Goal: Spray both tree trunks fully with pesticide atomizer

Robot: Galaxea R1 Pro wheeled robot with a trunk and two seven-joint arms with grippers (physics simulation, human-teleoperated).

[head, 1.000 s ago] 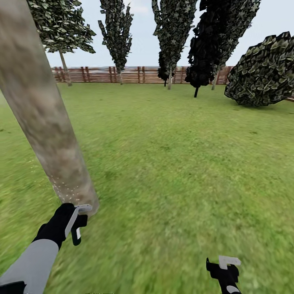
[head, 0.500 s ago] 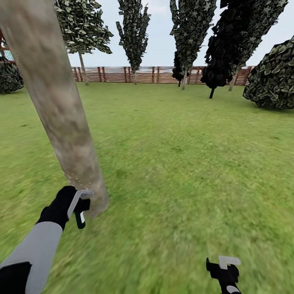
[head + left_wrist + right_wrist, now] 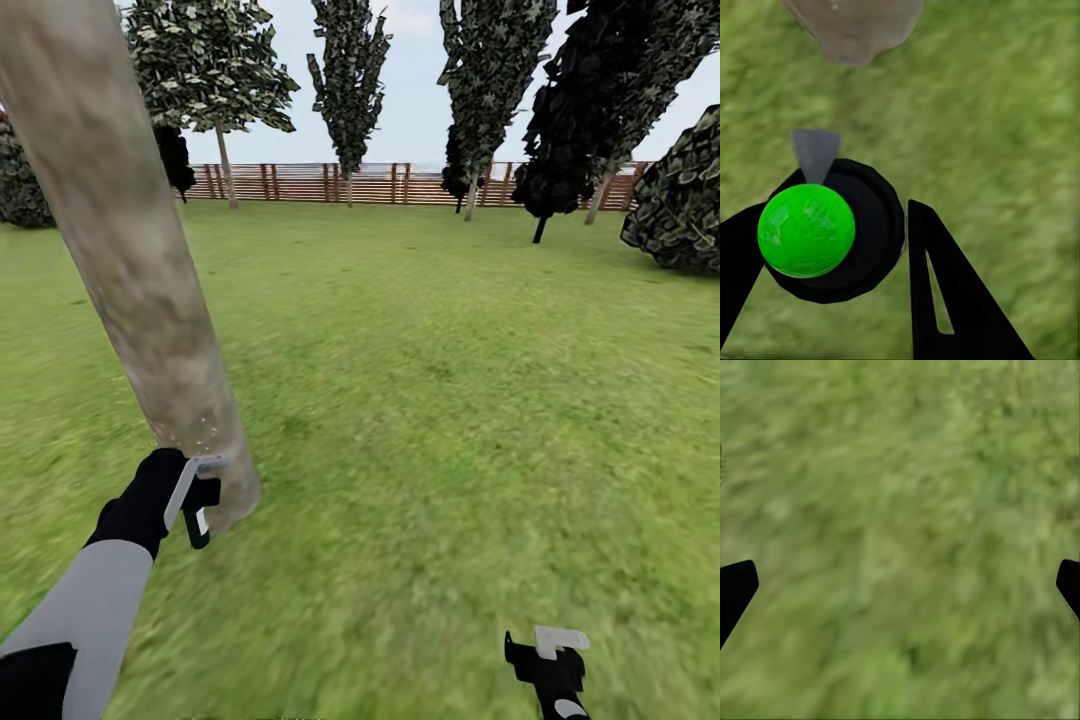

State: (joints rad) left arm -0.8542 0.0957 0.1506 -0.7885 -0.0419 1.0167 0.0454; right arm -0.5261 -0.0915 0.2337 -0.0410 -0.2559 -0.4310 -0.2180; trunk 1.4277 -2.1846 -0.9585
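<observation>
view has panned left over the last second; trunk (image 3: 140, 270) and fence (image 3: 400, 183) slid right in frame, camera moved, not them. my left pincer (image 3: 190, 500) stays clenched on the pesticide atomizer (image 3: 821, 236), nozzle near the trunk base, a few spray specks on the bark there. right pincer (image 3: 548, 665) hangs released over the lawn (image 3: 450, 400). judgement: low trunk being coated, upper trunk and second tree still to do.
</observation>
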